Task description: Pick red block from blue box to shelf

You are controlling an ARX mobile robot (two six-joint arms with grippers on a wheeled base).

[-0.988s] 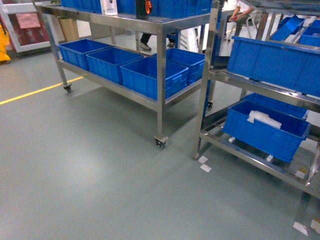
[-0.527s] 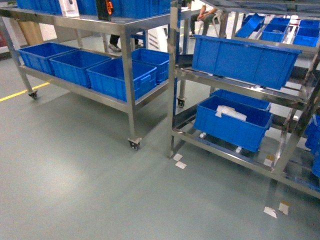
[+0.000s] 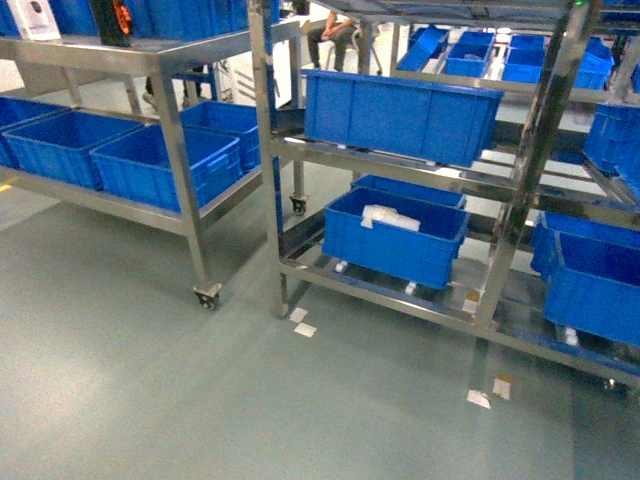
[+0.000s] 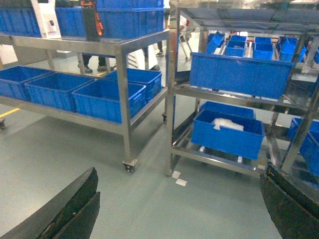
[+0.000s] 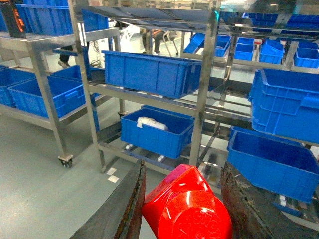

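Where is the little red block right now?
In the right wrist view, the red block sits low in the middle, between the right gripper fingers, facing the shelf.

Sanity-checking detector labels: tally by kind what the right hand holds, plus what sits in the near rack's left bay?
Red block, between the right hand fingers: 1
Blue crates: 3 (upper, lower front, one behind it)
White bundle, in the lower front crate: 1
Total: 5
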